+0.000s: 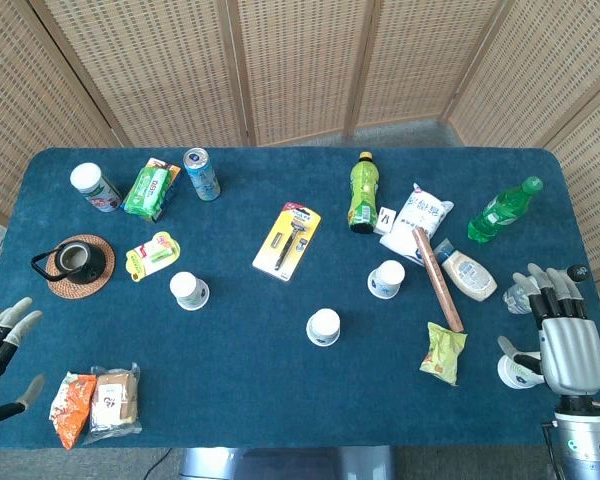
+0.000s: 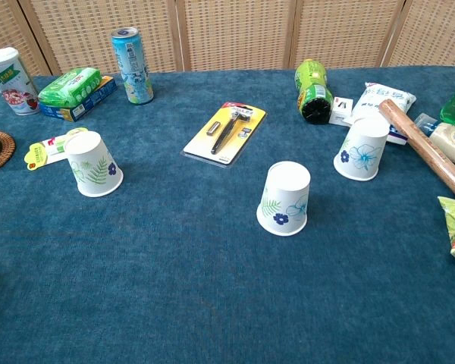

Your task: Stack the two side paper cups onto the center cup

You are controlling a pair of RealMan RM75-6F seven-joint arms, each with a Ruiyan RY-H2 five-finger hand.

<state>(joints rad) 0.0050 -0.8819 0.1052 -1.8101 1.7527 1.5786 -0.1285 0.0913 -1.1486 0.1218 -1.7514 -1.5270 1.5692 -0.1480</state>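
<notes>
Center cup: (image 2: 284, 199) nearest the chest cam, upside down on blue table cloth (image 2: 212, 303), alone mid-table; also seen from head view (image 1: 323, 327).
Left cup: (image 2: 93, 164) upside down, leaf print, just beside a yellow-pink packet (image 2: 49, 147); well apart from center cup.
Right cup: (image 2: 362, 149) upside down, blue flower print, tilted look from camera angle; near wooden stick (image 2: 423, 148), touching or not: can't tell.
Cut off, chest view: dark green bottle (image 2: 312, 92) lies with its base end toward the camera; bright green bottle at right edge mostly out of frame; snack bag at right edge partly cut; woven coaster at left edge only a sliver.
Hidden: both hands missing from chest view, only head view has them.
Left hand: (image 1: 0, 350) at lower left frame edge, partly cut off, fingers spread apart, nothing in it, over the table near its left edge, well apart from left cup (image 1: 190, 290).
Right hand: (image 1: 560, 330) lower right, fingers extended and apart, back of hand to the camera; a small white round object sits just under/beside the thumb, contact unclear, does not look gripped. Palm side hidden.
Right cup, head view: (image 1: 386, 279) well apart from right hand.
Other stuff: razor pack (image 1: 287, 240), blue can (image 1: 202, 174), teapot on mat (image 1: 72, 260), snack packs (image 1: 95, 400) at front left.
</notes>
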